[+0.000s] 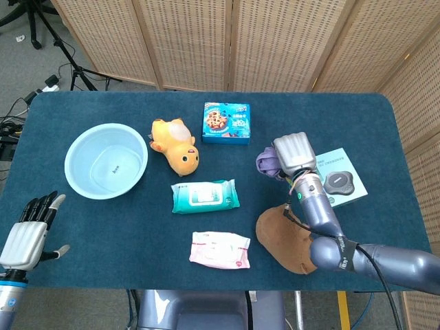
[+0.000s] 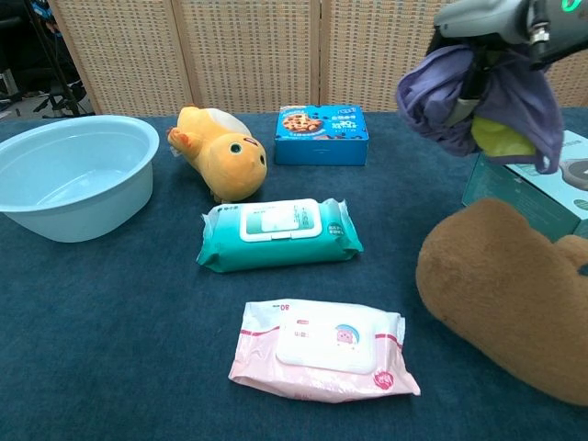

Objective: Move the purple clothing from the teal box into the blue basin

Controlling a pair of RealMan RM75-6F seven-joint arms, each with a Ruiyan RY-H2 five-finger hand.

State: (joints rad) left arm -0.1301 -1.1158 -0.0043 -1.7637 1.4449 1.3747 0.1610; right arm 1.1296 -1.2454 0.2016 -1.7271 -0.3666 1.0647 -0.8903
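Note:
My right hand (image 1: 294, 155) holds the purple clothing (image 1: 267, 162) in the air, left of the teal box (image 1: 335, 177). In the chest view the purple clothing (image 2: 459, 96) hangs bunched from the right hand (image 2: 501, 20) at the upper right, with a yellow patch showing in its folds, above and left of the teal box (image 2: 524, 188). The blue basin (image 1: 106, 161) stands empty at the table's left side, seen as the blue basin (image 2: 72, 175) in the chest view. My left hand (image 1: 29, 230) hovers off the table's near left corner, fingers apart and empty.
Between box and basin lie an orange plush toy (image 1: 177, 146), a blue cookie box (image 1: 226, 122), a teal wipes pack (image 1: 205, 196) and a pink wipes pack (image 1: 220, 249). A brown plush (image 1: 289, 238) sits just below the right hand.

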